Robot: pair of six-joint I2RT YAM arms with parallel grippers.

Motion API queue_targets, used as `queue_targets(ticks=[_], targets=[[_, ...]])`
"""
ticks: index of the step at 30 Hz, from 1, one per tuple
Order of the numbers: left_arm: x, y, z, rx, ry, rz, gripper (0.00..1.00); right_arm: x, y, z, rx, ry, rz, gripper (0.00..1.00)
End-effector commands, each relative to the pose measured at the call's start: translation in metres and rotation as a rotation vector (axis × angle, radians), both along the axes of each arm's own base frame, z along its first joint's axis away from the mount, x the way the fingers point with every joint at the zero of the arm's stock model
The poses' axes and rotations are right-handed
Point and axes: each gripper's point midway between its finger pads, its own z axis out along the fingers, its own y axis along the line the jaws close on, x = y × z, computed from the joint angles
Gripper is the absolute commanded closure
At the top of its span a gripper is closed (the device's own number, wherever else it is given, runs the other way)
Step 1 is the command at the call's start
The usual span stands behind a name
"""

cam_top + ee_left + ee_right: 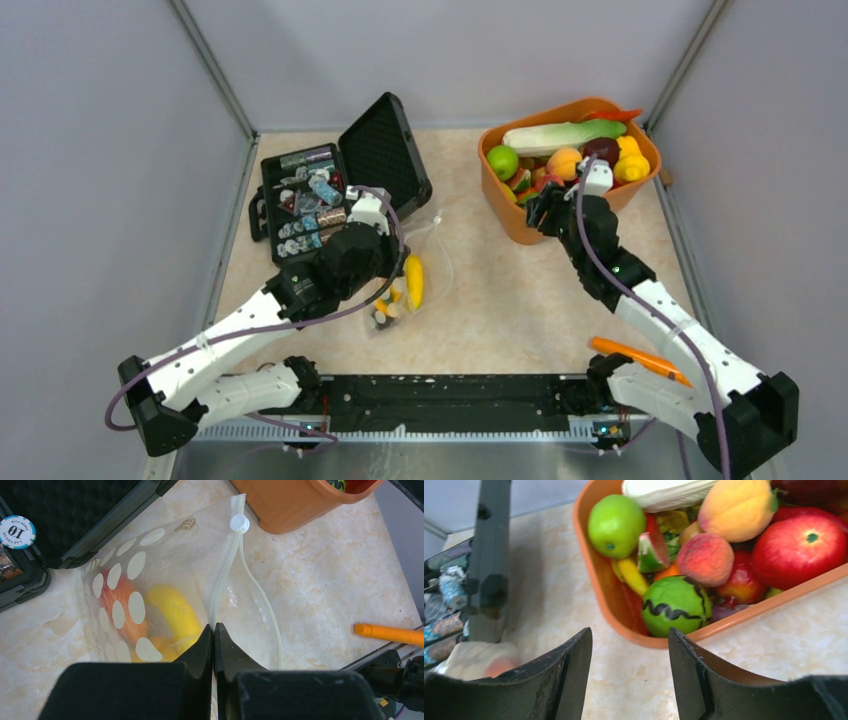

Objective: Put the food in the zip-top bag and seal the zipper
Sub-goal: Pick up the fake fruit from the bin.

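The table is pale marbled stone, walled in grey on the left, right and far sides, with a black rail along the near edge between my two bases. An orange carrot-shaped piece lies at the near right, by my right arm's base.

Beyond the rail the middle of the table is bare, which leaves open room between my arms. Left of centre, my left gripper is fully closed, pinching the zipper of the zip-top bag, which hangs from my fingers. Past my fingertips the two strips part in a long loop and meet again at the white slider at the bag's far corner. Inside the bag sit a yellow piece and a red-orange piece of food. The bag's left edge runs close to the black case, whose lid stands open.

My right gripper is about half open and empty, above the near rim of the orange tub. The tub sits in the far right corner, close to the right wall, heaped with food: a lime, a striped green melon, a peach and a red apple.
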Motion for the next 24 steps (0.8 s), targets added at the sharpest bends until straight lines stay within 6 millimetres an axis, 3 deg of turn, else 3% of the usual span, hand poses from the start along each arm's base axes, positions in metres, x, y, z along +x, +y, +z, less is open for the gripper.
queue_targets(ticks=[1, 8, 13, 24], targets=[[0.003, -0.007, 0.012, -0.041, -0.028, -0.006, 1.00, 0.018, -0.014, 0.012, 0.012, 0.030, -0.015, 0.44], [0.002, -0.004, 0.010, -0.034, -0.023, -0.002, 1.00, 0.057, -0.010, 0.021, -0.001, 0.024, 0.049, 0.44], [0.002, -0.004, 0.009, -0.034, -0.019, -0.002, 1.00, 0.092, 0.001, 0.031, -0.032, 0.029, 0.093, 0.28], [0.000, 0.001, 0.011, -0.036, -0.022, 0.008, 1.00, 0.155, 0.017, 0.009, 0.034, 0.163, 0.173, 0.22]])
